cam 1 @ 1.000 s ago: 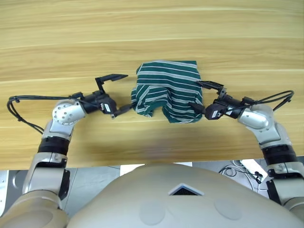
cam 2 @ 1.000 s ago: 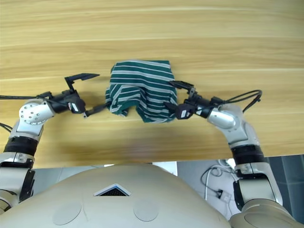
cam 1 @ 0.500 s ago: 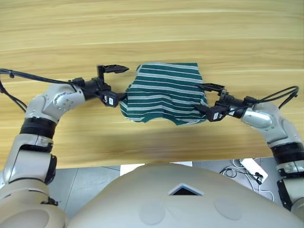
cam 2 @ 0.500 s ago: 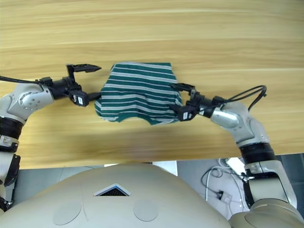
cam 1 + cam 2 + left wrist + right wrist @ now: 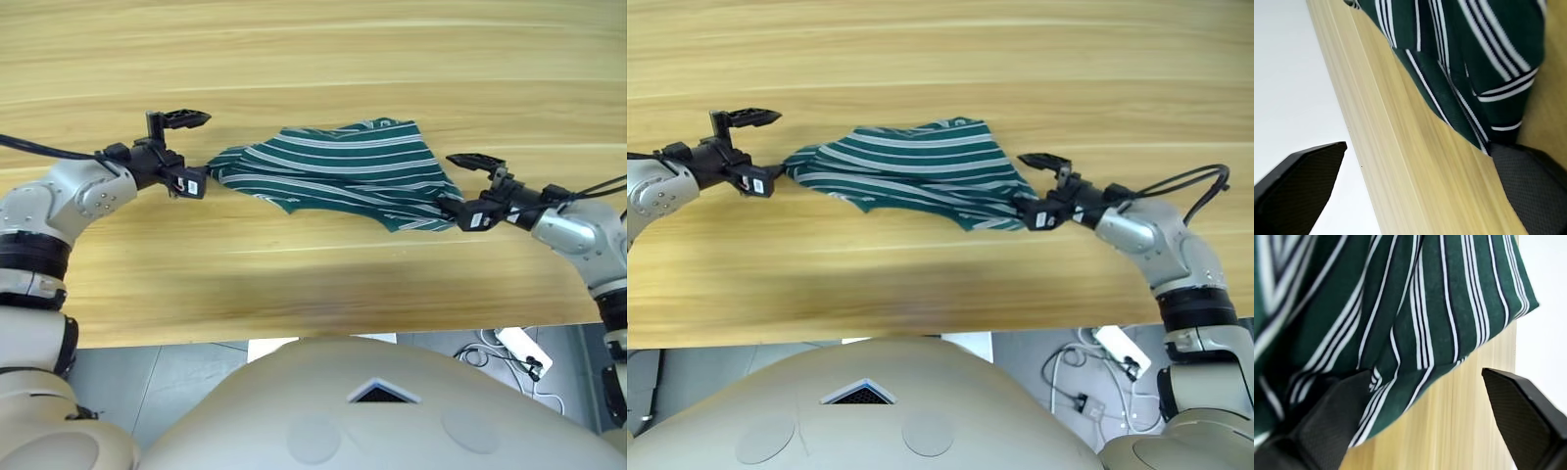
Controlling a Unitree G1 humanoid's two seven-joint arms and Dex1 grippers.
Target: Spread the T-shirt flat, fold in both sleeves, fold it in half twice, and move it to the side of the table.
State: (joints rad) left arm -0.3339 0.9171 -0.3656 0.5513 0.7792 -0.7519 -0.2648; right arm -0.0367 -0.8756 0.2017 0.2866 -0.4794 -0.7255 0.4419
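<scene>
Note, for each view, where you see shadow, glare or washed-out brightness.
Left eye view: even, soft light on the table, no hard glare; the T-shirt throws only a faint shadow along its near edge. Left wrist view: the space beyond the table edge is washed out to white. Right wrist view: the same white wash; the T-shirt's folds turn dark.

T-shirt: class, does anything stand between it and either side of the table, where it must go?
Nothing visible does. The T-shirt lies stretched between the left claw and right claw, with plain wooden table on both sides.
</scene>
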